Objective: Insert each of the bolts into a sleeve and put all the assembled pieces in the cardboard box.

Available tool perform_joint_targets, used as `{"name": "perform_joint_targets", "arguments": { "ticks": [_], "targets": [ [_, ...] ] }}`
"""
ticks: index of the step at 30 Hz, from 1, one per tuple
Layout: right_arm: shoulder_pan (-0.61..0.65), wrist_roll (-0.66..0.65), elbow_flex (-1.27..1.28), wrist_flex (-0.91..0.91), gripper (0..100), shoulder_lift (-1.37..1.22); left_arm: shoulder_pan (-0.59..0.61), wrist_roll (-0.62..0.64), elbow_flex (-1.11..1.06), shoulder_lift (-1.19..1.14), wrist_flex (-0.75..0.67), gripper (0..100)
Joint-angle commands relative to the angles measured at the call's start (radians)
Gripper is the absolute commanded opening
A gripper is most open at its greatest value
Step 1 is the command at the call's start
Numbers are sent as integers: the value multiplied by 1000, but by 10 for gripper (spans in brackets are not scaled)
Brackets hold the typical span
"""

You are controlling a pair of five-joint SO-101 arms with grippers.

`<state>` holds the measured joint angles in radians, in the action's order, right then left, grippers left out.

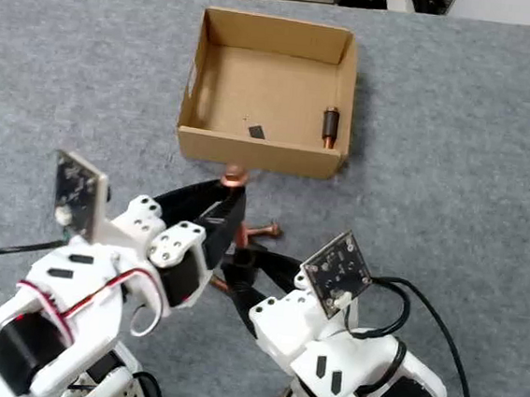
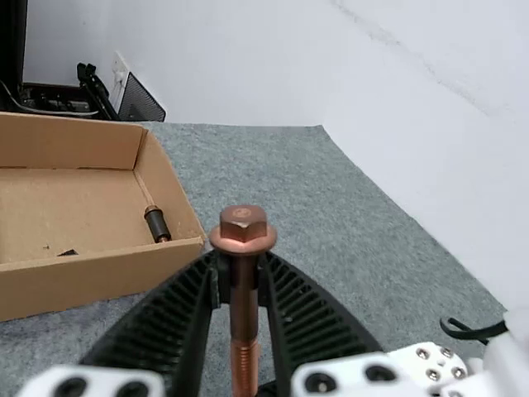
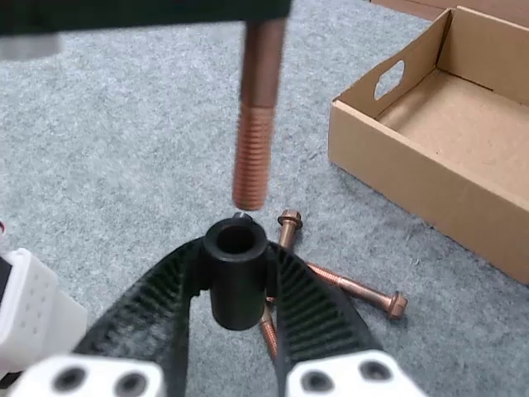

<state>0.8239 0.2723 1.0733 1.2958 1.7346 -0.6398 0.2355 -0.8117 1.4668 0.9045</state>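
Up close, the left gripper (image 2: 240, 266) is pinched tight on one copper bolt (image 2: 242, 236). It grips the shank just under the flanged hex head, so the bolt hangs upright with its threaded end down. Directly below, the right gripper (image 3: 237, 260) is closed around one black sleeve (image 3: 235, 281), held upright with its bore facing up. The bolt's tip sits just above that opening and is not inside it. From the high view the sleeve is hard to pick out under the dark fingers of the two arms.

On the grey carpet (image 1: 455, 179) beneath the grippers lie the loose bolts (image 3: 355, 289). I count two heads for certain. A bit of copper shank also shows below the sleeve, and I cannot tell whether it belongs to one of those two or to a third bolt, because the right gripper covers the middle of it.

Beyond the arms stands one cardboard box (image 1: 260, 151), open at the top, with an oval cut-out (image 3: 388, 78) in a side wall. Inside is one assembled piece (image 1: 329, 127), a dark sleeve with copper showing at its end. It lies along the side wall on the right arm's side. A small dark scrap (image 1: 256, 131) rests on the box floor, too small to identify.
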Motion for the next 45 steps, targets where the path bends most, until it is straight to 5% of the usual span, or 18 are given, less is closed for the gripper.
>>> {"name": "perform_joint_targets", "arguments": {
  "ticks": [1, 45],
  "targets": [
    [8, 12, -45, 3, 2, -1, -15, -5, 15, 51, 26, 18],
    [42, -20, -120, 29, 2, -5, -83, 161, -17, 82, 132, 18]
  ]
}}
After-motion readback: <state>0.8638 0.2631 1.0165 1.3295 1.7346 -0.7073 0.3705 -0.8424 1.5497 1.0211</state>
